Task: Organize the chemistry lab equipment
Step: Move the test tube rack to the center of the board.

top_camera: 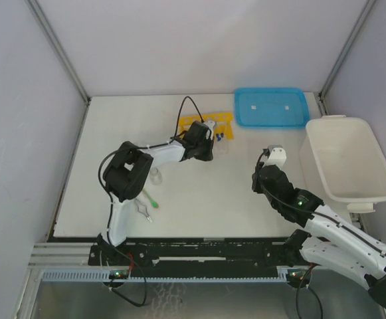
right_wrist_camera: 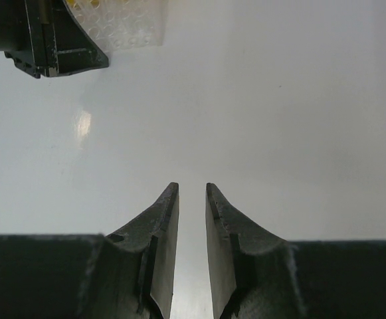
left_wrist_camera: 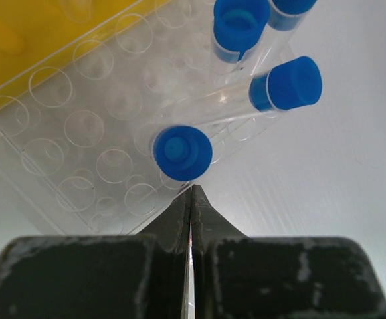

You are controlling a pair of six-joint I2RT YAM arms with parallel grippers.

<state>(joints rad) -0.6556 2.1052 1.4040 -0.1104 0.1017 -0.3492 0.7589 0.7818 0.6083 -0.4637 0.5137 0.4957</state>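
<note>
— Looking down from the top view: yellow tube rack [top_camera: 204, 126] near the top middle of the white table [top_camera: 246, 199], just left of a blue lid [top_camera: 271, 107]. Left gripper [top_camera: 206, 147] right at the lower edge of that rack.

— Jaws on that one?

— Pressed tight together, nothing between them. Seen close in the left wrist view: left gripper [left_wrist_camera: 191, 193] tip just under one blue-capped tube [left_wrist_camera: 181, 152], very near, cannot tell if touching. Another tube [left_wrist_camera: 272, 90] leaning to the right, two more caps at the top edge of the frame. Clear rack holes all around, yellow part in the upper left corner.

— And the other side?

— Right gripper [top_camera: 274, 157] in the middle right of the top view, near a big white tub [top_camera: 349, 159] on the far right. Right gripper [right_wrist_camera: 191, 193] jaws a little apart, holding nothing, only bare table under them.

— Anything else lying around?

— Green-tipped stick [top_camera: 151, 200] and thin metal tongs [top_camera: 143, 212] in the lower left part of the table, close together. Small clear glass vessel [top_camera: 157, 175] just above them, hard to make out.
</note>
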